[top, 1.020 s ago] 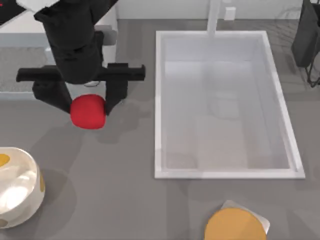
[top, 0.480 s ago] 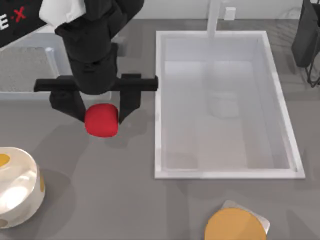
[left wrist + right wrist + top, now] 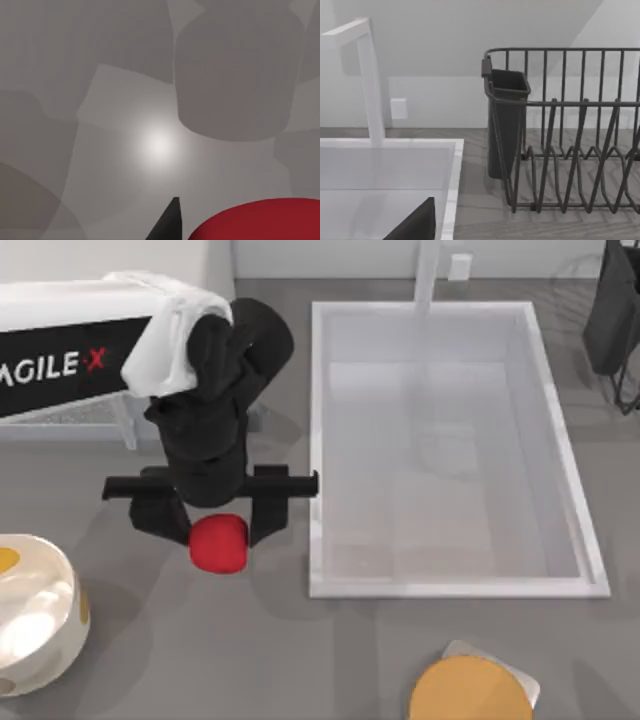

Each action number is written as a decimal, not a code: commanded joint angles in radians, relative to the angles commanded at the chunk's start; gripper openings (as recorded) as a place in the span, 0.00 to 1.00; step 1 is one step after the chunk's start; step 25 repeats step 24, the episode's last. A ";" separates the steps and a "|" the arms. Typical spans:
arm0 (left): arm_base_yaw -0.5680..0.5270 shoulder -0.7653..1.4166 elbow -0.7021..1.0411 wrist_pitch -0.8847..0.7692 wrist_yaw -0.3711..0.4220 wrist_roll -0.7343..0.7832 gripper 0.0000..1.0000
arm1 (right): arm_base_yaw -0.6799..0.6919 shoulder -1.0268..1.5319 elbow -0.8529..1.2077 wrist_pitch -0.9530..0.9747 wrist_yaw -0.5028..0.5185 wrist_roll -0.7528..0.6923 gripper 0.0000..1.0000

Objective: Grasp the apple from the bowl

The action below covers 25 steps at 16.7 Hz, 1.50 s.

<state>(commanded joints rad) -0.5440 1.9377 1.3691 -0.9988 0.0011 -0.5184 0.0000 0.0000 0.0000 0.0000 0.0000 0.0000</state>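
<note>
Left gripper (image 3: 218, 525) gripping the apple (image 3: 218, 544) clear of the bowl (image 3: 38, 612).
Grasp is looking complete; the apple is hanging between closed fingers beside the sink (image 3: 318, 450).

bowl (image 3: 35, 610): cut by left edge | orange disc (image 3: 470, 692): cut by bottom edge

top view looks down at a slant; both it and right wrist show sink (image 3: 445, 450).

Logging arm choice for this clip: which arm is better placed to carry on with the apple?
Left. The left gripper is shut on the apple, held over the table between the bowl and the sink. The right arm is parked near the dish rack.
</note>
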 joint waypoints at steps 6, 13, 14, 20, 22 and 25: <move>0.000 0.004 -0.023 0.024 0.000 0.000 0.08 | 0.000 0.000 0.000 0.000 0.000 0.000 1.00; 0.000 0.004 -0.023 0.024 0.000 0.000 0.60 | 0.000 0.000 0.000 0.000 0.000 0.000 1.00; 0.000 0.004 -0.023 0.024 0.000 0.000 0.68 | 0.000 0.000 0.000 0.000 0.000 0.000 1.00; 0.000 0.004 -0.023 0.024 0.000 0.000 1.00 | 0.000 0.000 0.000 0.000 0.000 0.000 1.00; 0.000 0.004 -0.023 0.024 0.000 0.000 1.00 | 0.000 0.000 0.000 0.000 0.000 0.000 1.00; 0.000 0.004 -0.023 0.024 0.000 0.000 1.00 | 0.000 0.000 0.000 0.000 0.000 0.000 1.00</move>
